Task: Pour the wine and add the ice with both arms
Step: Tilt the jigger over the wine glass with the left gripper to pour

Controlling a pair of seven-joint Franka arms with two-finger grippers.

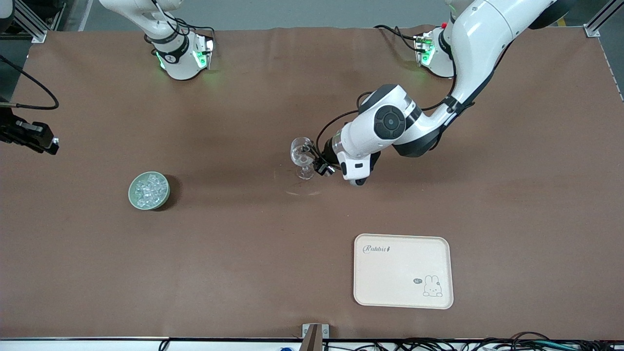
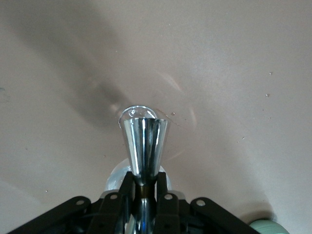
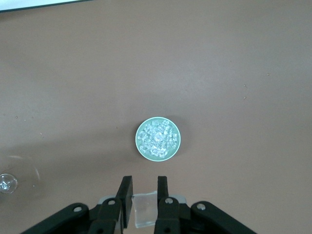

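Observation:
The clear stemmed wine glass [image 1: 301, 153] stands mid-table, its foot at or just above the brown cloth. My left gripper [image 1: 318, 165] is shut on a metal jigger; in the left wrist view the fingers [image 2: 164, 187] clamp the shiny waist [image 2: 144, 146]. The ice [image 1: 148, 189] is a heap of small clear cubes in a pale green bowl [image 1: 134, 201] toward the right arm's end. My right gripper [image 3: 142, 184] hangs high over the table beside the bowl [image 3: 140, 148], shut on one clear ice cube [image 3: 145, 209]. The glass also shows in that view [image 3: 7, 183].
A cream tray [image 1: 403, 292] with a rabbit print lies nearer the front camera, toward the left arm's end. A black part with a cable [image 1: 29, 136] shows at the edge of the front view at the right arm's end. No bottle is in view.

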